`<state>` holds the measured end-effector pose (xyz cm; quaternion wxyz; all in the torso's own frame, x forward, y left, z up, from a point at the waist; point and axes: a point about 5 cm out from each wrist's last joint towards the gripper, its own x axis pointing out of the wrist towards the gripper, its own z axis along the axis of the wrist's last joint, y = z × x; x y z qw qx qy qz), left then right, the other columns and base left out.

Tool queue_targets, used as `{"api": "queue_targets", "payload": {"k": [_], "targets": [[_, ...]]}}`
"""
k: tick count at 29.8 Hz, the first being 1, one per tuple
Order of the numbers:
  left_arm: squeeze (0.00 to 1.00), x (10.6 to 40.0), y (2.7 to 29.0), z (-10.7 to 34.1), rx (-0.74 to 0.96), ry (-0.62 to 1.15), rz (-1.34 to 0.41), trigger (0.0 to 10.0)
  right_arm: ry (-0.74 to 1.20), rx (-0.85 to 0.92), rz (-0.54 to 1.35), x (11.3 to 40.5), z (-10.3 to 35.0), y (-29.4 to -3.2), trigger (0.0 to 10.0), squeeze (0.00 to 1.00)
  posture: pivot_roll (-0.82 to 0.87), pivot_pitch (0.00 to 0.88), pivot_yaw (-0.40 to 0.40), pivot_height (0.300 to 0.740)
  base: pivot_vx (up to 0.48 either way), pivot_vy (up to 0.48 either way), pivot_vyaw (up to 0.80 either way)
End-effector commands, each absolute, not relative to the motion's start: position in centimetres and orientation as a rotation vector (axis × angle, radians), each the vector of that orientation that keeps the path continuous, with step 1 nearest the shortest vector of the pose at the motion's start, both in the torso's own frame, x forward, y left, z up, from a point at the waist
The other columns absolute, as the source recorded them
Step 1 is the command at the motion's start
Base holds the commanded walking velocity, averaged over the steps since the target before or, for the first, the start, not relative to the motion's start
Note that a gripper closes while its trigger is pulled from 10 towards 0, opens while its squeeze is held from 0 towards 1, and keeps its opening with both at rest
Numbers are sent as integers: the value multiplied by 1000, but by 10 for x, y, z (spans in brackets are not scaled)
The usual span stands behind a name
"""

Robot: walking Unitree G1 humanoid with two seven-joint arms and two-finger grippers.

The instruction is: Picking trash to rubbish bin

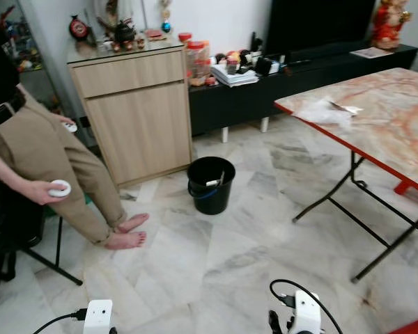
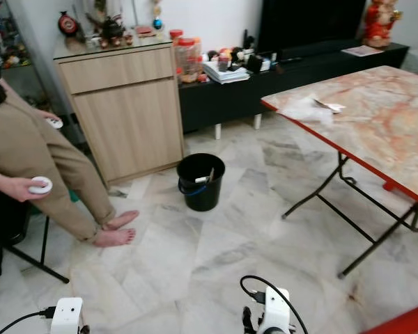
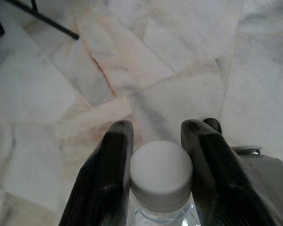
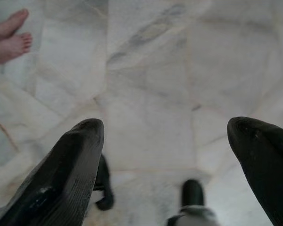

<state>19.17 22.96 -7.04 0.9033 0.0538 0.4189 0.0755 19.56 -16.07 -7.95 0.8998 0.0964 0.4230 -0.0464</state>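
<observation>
Between my left gripper's (image 3: 158,176) two black fingers (image 3: 106,179) I see a clear bottle (image 3: 161,181) with a white cap, clamped at the neck and held low above the marble floor (image 1: 216,257). My right gripper (image 4: 172,162) hangs over the same floor with its fingers spread wide apart and nothing between them. Farther ahead, the black bin (image 1: 210,184) stands on the floor near a wooden cabinet (image 1: 134,111). On the left a seated person (image 1: 52,174) rests bare feet on the floor. On the right stands a folding table (image 1: 383,118) with crumpled paper (image 1: 324,111) on it.
</observation>
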Motion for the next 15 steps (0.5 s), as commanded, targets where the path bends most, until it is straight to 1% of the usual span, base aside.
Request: {"api": "queue_targets", "payload": {"k": [1, 8, 12, 15], "targets": [[0, 201, 237, -64, 154, 856, 142, 10000, 845, 219, -108, 204, -75, -159, 10000, 0, -46, 0, 99, 740, 0, 0, 0], [0, 211, 243, -57, 179, 839, 138, 10000, 837, 254, -124, 206, -74, -153, 10000, 0, -44, 0, 120, 740, 0, 0, 0], [0, 214, 243, -55, 181, 833, 135, 10000, 836, 256, -124, 206, -74, -152, 10000, 0, -47, 0, 113, 740, 0, 0, 0], [0, 218, 237, -55, 171, 825, 130, 10000, 840, 241, -121, 205, -74, -156, 10000, 0, -46, 0, 98, 740, 0, 0, 0]]}}
